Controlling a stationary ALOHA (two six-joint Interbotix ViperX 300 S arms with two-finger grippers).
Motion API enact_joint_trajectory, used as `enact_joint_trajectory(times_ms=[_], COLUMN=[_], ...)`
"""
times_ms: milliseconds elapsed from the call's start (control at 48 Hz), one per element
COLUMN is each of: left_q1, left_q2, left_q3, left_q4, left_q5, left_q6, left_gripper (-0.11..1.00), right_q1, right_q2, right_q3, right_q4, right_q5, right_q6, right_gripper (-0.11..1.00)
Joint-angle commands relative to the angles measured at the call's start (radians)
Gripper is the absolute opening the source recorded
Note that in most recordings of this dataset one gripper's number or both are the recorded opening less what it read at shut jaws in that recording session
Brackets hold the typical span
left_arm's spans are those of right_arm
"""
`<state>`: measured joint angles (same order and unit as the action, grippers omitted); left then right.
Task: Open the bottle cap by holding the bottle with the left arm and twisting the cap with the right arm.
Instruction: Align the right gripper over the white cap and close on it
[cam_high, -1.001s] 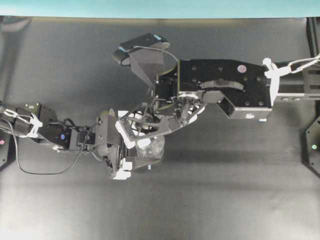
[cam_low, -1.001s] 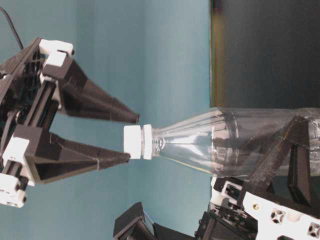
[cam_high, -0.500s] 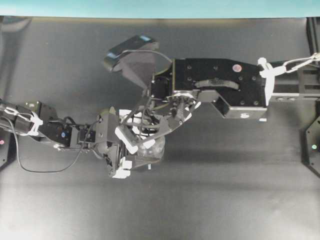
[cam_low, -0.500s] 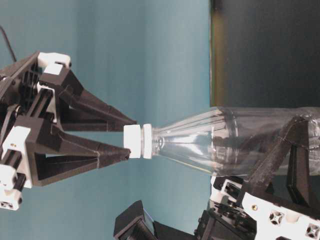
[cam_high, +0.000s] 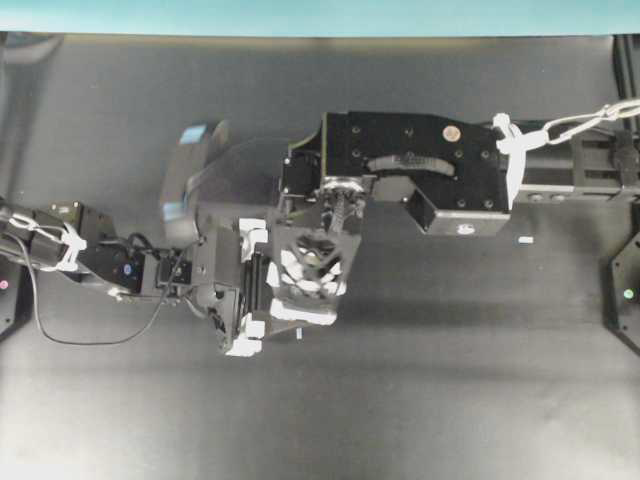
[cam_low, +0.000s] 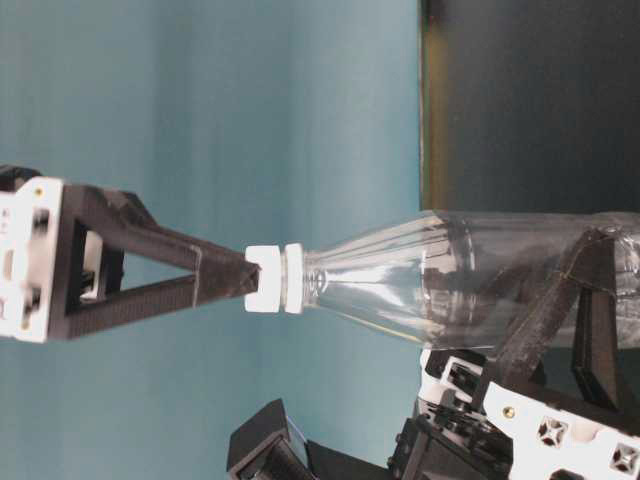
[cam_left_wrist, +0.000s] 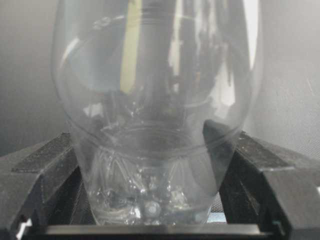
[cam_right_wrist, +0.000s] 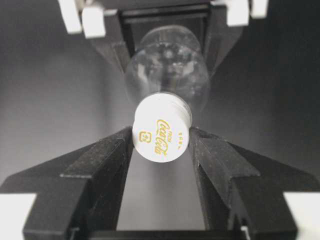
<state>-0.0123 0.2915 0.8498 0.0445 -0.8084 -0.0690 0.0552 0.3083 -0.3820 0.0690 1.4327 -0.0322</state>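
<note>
We see the small clear plastic bottle (cam_low: 470, 290) held in the left arm's black gripper (cam_left_wrist: 155, 165), whose two black fingers (cam_left_wrist: 45, 170) press against the lower body from either side; the jaws stand wide apart only because the bottle fills the space between them. In the left wrist view the bottle's base sits deep between those fingers.

At the bottle's narrow end we find the small round white plastic cap (cam_right_wrist: 161, 133) with gold lettering on its top. The right arm's gripper (cam_right_wrist: 161, 145) has its two black tapered fingers (cam_right_wrist: 102, 165) on either side of that cap, touching or very nearly touching its rim. In the table-level view the finger tips overlap the cap's edge, so we read the jaws as closed about the cap, roughly half open.

From overhead, the bulky boxy right wrist housing (cam_high: 415, 170) sits directly above the bottle and hides it almost wholly. A tiny white rectangular fleck (cam_high: 525, 240) lies on the dark table (cam_high: 450, 400) well apart, to the right. A teal wall (cam_low: 200, 100) stands behind.
</note>
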Motion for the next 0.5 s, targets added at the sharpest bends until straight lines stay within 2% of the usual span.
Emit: enact_joint_trajectory(times_ms=[0,354,417,479], left_q1=[0.002,-0.003,-0.003,-0.005], left_q2=[-0.008,-0.006,-0.006,-0.006], left_q3=[-0.006,-0.005,-0.005,-0.005], left_q4=[0.002,0.003,0.002,0.003], left_q5=[0.005,0.015,0.015,0.015], left_q6=[-0.002,-0.002,-0.003,-0.003], left_gripper=[0.81,0.81,0.81,0.81], right_q1=[0.008,0.02,0.021,0.021], right_q2=[-0.008,-0.009,-0.009,-0.009], right_q3=[-0.017,-0.012,-0.014,-0.012], right_q4=[-0.002,-0.008,-0.006,-0.006], right_q5=[0.002,-0.02,-0.032,-0.037], right_q6=[-0.118,-0.589,-0.637,-0.64], right_gripper=[0.38,0.38,0.38,0.38])
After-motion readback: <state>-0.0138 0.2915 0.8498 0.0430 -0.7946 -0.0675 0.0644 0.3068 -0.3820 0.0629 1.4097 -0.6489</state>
